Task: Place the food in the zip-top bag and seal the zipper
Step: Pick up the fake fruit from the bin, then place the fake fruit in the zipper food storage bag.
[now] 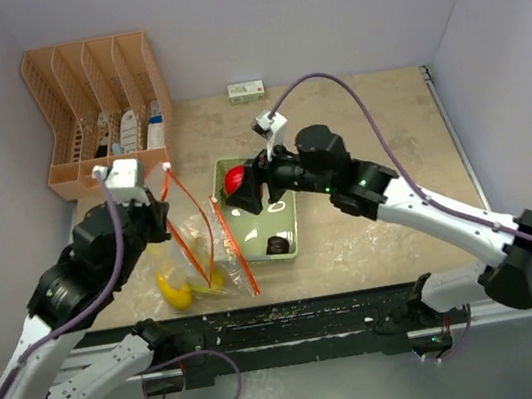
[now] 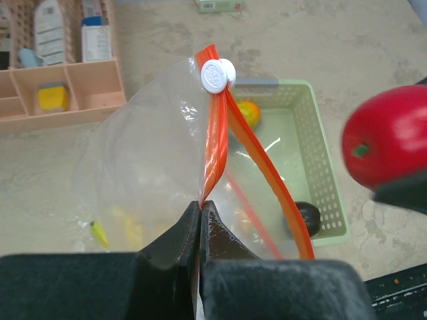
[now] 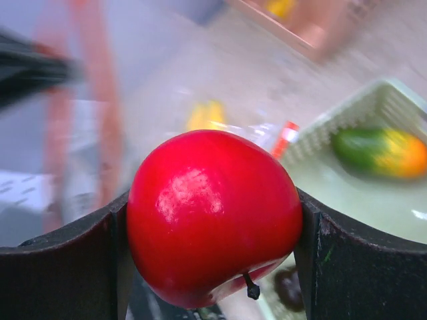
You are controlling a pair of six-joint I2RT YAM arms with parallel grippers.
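Note:
My left gripper (image 1: 161, 219) is shut on one side of the zipper, partway along, and holds the clear zip-top bag (image 1: 197, 254) up with its mouth open. A white slider (image 2: 217, 75) sits at the strip's far end. Yellow bananas (image 1: 175, 291) lie inside the bag. My right gripper (image 1: 245, 189) is shut on the red apple (image 3: 213, 223) and holds it above the left part of the pale green tray (image 1: 295, 243), just right of the bag's mouth. In the tray lie a dark purple fruit (image 1: 276, 245) and a green-red mango (image 3: 380, 150).
A tan desk organizer (image 1: 100, 109) with small items stands at the back left. A small white box (image 1: 246, 89) lies by the back wall. Walls close in on the left, back and right. The arm bases sit along the near edge.

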